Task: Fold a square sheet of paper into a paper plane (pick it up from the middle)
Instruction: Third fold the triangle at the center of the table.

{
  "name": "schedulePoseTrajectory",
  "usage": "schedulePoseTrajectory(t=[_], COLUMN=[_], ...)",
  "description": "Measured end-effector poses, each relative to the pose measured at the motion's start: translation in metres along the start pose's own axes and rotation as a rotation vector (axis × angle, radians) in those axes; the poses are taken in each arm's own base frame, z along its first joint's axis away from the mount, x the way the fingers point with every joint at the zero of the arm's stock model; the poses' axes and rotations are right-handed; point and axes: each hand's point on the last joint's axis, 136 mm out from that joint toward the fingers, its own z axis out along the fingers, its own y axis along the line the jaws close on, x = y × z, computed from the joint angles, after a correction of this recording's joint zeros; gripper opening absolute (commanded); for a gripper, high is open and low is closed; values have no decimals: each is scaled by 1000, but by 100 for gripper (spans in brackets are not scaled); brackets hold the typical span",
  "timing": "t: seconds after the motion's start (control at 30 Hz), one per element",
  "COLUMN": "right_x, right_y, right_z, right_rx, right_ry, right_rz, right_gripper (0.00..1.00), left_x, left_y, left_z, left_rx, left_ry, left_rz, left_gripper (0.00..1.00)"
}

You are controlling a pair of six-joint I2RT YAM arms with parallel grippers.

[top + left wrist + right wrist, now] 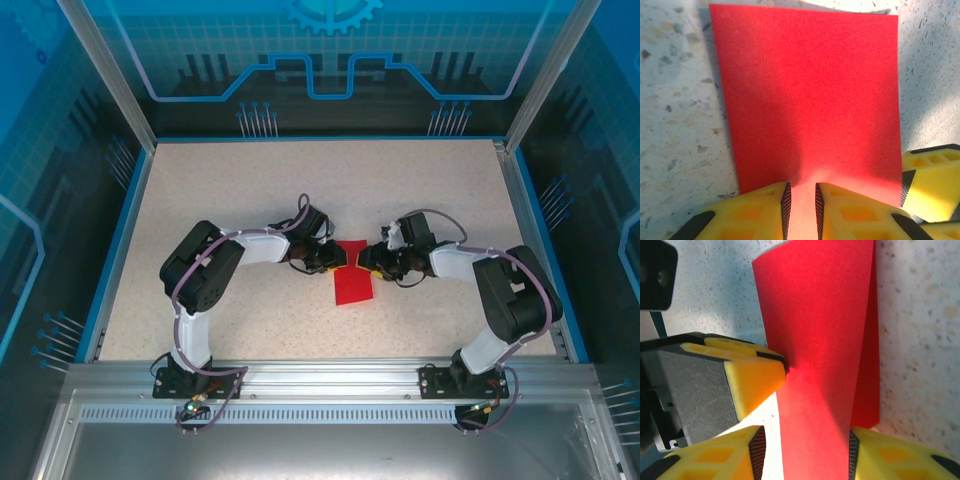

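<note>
The square sheet of paper [352,288] is bright red and lies mid-table as a folded rectangle, between the two grippers. My left gripper [333,258] rests its yellow fingertips on the sheet's left part; the left gripper [800,210] has its jaws a narrow gap apart, with flat paper showing between them. My right gripper [370,260] faces it from the right. In the right wrist view an upper layer of the sheet [815,340] curls up between the wide-apart jaws of the right gripper [805,450], touching the right pad, while the lower layer [869,380] stays flat.
The speckled beige table [230,190] has a blue rim and metal frame posts around it. A left-gripper finger [755,377] sits close beside the right gripper's jaws. A right-gripper finger [932,180] stands at the sheet's right edge.
</note>
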Motion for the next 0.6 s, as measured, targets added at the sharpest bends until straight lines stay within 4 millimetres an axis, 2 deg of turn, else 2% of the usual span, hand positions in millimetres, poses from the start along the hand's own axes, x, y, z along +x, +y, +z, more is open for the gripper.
schedulePoseTrajectory(t=[0.2, 0.37, 0.6], right_x=[5, 6, 6], right_y=[-2, -5, -5], right_z=[5, 5, 6], right_rx=[-12, -8, -11], right_ry=[42, 51, 49], right_rz=[-20, -10, 29], right_gripper=[28, 16, 10], left_x=[0, 1, 12], left_y=[0, -3, -12], left_z=[0, -2, -27], left_rx=[0, 1, -7], left_ry=[0, -1, -45], left_rz=[7, 32, 99], left_gripper=[26, 33, 43])
